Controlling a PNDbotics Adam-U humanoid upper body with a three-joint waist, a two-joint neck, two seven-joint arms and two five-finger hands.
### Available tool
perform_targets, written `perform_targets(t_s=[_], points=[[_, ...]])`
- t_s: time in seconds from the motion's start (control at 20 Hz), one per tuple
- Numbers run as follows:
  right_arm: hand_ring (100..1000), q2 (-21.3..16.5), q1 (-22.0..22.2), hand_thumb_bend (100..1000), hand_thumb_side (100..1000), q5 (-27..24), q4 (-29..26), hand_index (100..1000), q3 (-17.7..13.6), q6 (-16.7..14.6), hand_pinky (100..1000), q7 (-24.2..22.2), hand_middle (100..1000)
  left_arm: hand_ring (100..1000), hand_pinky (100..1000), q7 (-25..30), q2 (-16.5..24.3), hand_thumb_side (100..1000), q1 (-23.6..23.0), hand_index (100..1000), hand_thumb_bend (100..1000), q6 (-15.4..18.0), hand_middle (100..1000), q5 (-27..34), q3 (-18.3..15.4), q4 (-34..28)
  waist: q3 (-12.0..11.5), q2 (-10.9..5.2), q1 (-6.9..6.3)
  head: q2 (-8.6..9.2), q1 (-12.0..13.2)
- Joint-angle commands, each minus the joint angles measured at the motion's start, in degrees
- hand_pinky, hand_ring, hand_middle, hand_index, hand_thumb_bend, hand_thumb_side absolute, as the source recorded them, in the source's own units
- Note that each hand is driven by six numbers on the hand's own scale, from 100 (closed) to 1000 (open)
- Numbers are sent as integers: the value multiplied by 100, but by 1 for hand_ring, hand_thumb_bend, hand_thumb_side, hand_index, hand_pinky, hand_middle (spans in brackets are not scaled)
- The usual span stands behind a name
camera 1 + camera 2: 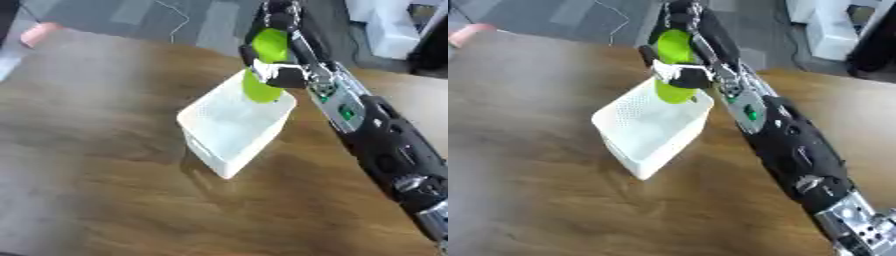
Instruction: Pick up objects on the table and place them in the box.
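Above the far corner of the box (pixel 234 131), the right hand (pixel 278 60) has its fingers curled round a lime-green object (pixel 265 65), smooth and elongated, whose lower end is still above the rim. The box is white, rectangular, open-topped, its walls finely perforated, set askew on the brown wood-grain tabletop (pixel 105 190). Beyond the tabletop's far edge lies grey floor (pixel 131 15), with white items (pixel 389 30) at the upper right. The black forearm (pixel 794 145) crosses the right side.
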State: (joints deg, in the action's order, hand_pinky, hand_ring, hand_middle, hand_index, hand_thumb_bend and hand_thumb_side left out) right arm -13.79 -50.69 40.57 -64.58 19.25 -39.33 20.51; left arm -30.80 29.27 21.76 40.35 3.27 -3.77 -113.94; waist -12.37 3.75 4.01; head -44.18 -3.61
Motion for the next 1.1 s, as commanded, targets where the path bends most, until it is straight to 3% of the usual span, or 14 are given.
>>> perform_targets(t_s=[0.05, 0.45, 0.55, 0.6, 0.65, 0.7, 0.75, 0.8, 0.85, 0.9, 0.95, 1.1], points=[[100, -15, -147, 297, 604, 158, 64, 100, -99, 23, 100, 180, 100, 627, 628, -165, 31, 1000, 167, 727, 802, 244, 718, 138, 4, -65, -42, -51, -10, 6, -90], [100, 35, -184, 322, 711, 274, 84, 100, -98, -85, 100, 411, 100, 626, 629, -85, 25, 1000, 342, 726, 809, 236, 718, 313, 29, -65, -141, -49, 69, 6, -86], [100, 36, -185, 346, 868, 335, 71, 100, -97, -145, 100, 471, 100, 626, 629, -65, 27, 1000, 374, 725, 809, 240, 716, 348, 45, -65, -156, -53, 83, 6, -63], [100, 8, -173, 328, 1000, 396, 57, 120, -75, -202, 100, 467, 100, 625, 629, -53, 28, 1000, 383, 724, 809, 241, 715, 364, 53, -65, -159, -55, 90, 8, -49], [100, -87, -123, 314, 1000, 455, 4, 227, -46, -275, 100, 446, 284, 624, 629, -42, 32, 1000, 390, 723, 809, 242, 714, 377, 56, -65, -159, -56, 98, 14, -36], [109, -195, -57, 312, 1000, 492, -81, 327, -28, -329, 100, 430, 402, 624, 629, -32, 34, 1000, 395, 723, 809, 246, 714, 391, 57, -65, -160, -56, 103, 21, -26], [100, -281, 4, 312, 1000, 492, -162, 251, -12, -355, 100, 416, 317, 624, 629, -25, 36, 1000, 399, 723, 809, 249, 714, 402, 58, -65, -162, -56, 106, 25, -21], [458, -346, 50, 294, 1000, 475, -228, 512, 4, -360, 340, 394, 603, 624, 629, -18, 37, 1000, 402, 723, 810, 252, 714, 412, 58, -65, -163, -56, 108, 28, -15], [490, -421, 102, 287, 1000, 439, -304, 534, 24, -360, 392, 363, 628, 624, 629, -13, 40, 1000, 403, 723, 810, 255, 714, 420, 56, -65, -164, -55, 109, 26, -12], [591, -476, 139, 282, 1000, 390, -374, 607, 39, -352, 538, 330, 703, 624, 629, -11, 42, 1000, 404, 723, 810, 255, 713, 427, 53, -65, -165, -55, 109, 23, -12], [646, -524, 165, 274, 1000, 335, -438, 650, 50, -345, 607, 303, 740, 624, 629, -9, 44, 1000, 404, 723, 809, 257, 713, 433, 50, -65, -164, -54, 108, 21, -10], [745, -618, 210, 242, 1000, 170, -588, 719, 64, -339, 702, 243, 790, 624, 629, -3, 48, 1000, 402, 722, 808, 268, 713, 439, 49, -65, -158, -50, 106, 20, -6]])
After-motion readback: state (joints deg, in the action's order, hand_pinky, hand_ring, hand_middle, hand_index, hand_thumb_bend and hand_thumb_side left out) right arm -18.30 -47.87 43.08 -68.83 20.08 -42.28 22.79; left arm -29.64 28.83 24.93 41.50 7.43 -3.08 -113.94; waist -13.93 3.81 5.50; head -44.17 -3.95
